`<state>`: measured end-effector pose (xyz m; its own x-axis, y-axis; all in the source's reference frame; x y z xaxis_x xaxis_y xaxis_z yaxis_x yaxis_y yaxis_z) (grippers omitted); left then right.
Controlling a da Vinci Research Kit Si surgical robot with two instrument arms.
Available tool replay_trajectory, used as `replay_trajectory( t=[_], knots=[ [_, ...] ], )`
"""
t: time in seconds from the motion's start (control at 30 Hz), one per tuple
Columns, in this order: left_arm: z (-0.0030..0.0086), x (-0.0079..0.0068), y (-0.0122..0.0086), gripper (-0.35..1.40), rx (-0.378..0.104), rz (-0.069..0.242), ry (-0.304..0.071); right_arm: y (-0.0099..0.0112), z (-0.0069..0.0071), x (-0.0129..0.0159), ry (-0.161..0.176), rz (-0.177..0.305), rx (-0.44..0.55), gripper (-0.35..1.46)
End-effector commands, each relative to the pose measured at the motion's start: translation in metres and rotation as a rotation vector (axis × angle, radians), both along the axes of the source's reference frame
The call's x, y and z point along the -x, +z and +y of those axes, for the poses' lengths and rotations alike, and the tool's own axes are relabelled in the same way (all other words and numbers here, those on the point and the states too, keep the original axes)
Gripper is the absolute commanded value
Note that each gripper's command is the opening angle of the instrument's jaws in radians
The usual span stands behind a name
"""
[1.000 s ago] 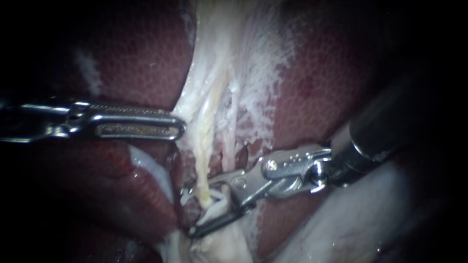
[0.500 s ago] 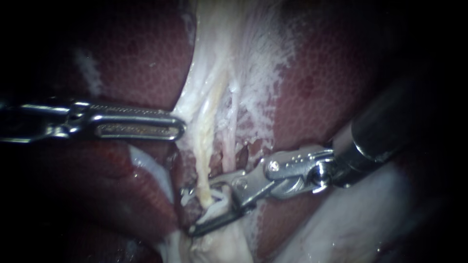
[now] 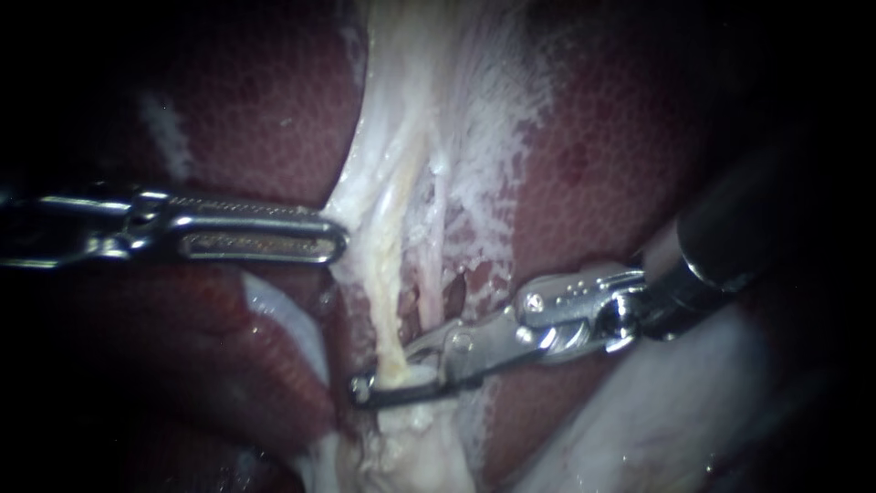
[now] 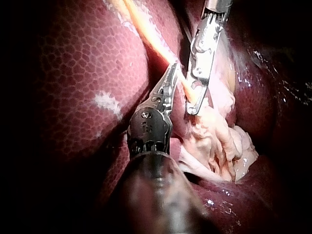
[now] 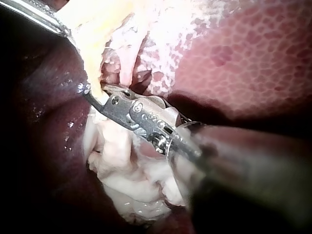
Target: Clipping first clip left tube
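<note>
The left tube [image 3: 388, 301], a pale yellow strand, runs down between the liver lobes. My right instrument [image 3: 394, 391] comes in from the right, and its jaws lie together across the tube's lower end, gripping it from both sides. The right wrist view shows the same right instrument [image 5: 95, 97] pinching the yellow tube [image 5: 92, 58]. My left instrument [image 3: 334, 240] comes in level from the left. Its long ridged jaws are shut on the edge of the pale tissue [image 3: 358, 215] beside the tube. In the left wrist view its jaws [image 4: 170, 78] meet the orange-lit tube [image 4: 156, 46].
A thinner pinkish strand, the right tube [image 3: 436, 219], runs just right of the left tube. Dark red liver [image 3: 265, 110] flanks both sides. A crumpled pale lump of tissue [image 3: 411, 452] sits under the right instrument's jaws. White webby tissue [image 3: 488, 137] spreads above.
The right instrument's jaws, spread around the tube's lower end a second ago, have come together on it. Its shaft has drawn slightly back to the right. The left instrument has held still.
</note>
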<state>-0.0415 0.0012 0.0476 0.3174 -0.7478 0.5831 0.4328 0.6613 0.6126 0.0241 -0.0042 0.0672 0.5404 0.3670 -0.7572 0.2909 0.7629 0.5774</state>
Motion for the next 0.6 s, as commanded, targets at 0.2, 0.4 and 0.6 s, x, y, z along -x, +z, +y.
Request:
replay_trajectory(
  t=[0.2,0.4,0.6],
  knots=[
    [0.0,0.0,-0.0001,-0.35,0.0,0.001,-0.001,-0.0001,0.0,0.0,-0.003,0.001,-0.001,-0.35],
    [0.0,0.0,-0.0001,-0.35,0.0,0.001,-0.001,-0.0001,-0.0001,-0.0001,-0.008,0.004,-0.001,-0.35],
    [0.0,0.0001,0.0,-0.35,0.001,0.003,-0.003,-0.0002,-0.0001,-0.0001,-0.01,0.005,-0.001,-0.35]
  ],
)
